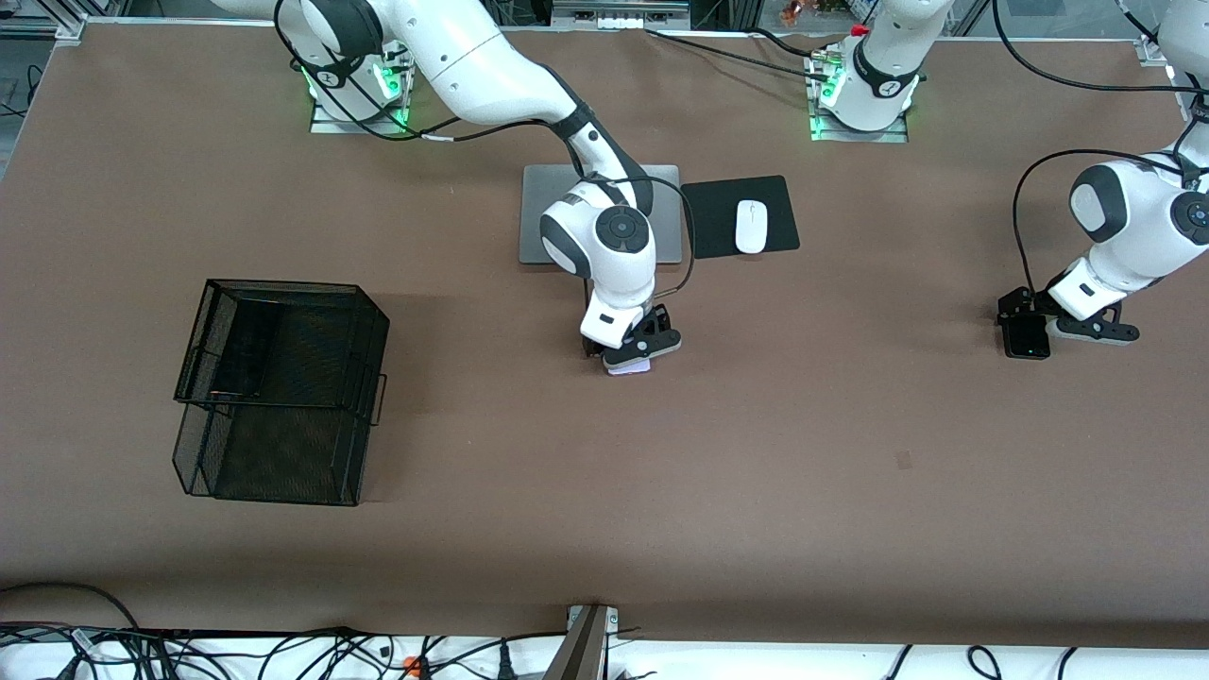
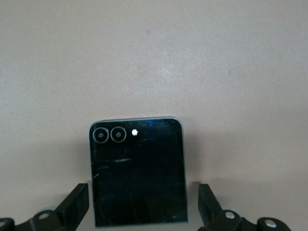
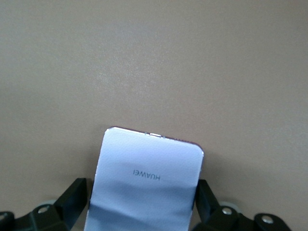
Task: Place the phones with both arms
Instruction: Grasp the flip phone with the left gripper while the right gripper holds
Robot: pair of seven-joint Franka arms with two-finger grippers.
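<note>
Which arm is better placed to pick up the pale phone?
Right. Its hand is open astride the pale phone; the left hand is open around the black phone at its own end.

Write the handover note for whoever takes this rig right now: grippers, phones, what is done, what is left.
Left gripper: open, low over the small squarish black phone at the left arm's end of the table, fingers either side, gaps showing.
Right gripper: open, astride the small pale lavender-white phone lying mid-table, nearer the front camera than the closed silver laptop.
Long black slab phone: appears to lie already in the black wire-mesh basket at the right arm's end.
Done: seemingly one phone placed.
Left: close on both small phones, lift, place them, probably in the basket.
</note>
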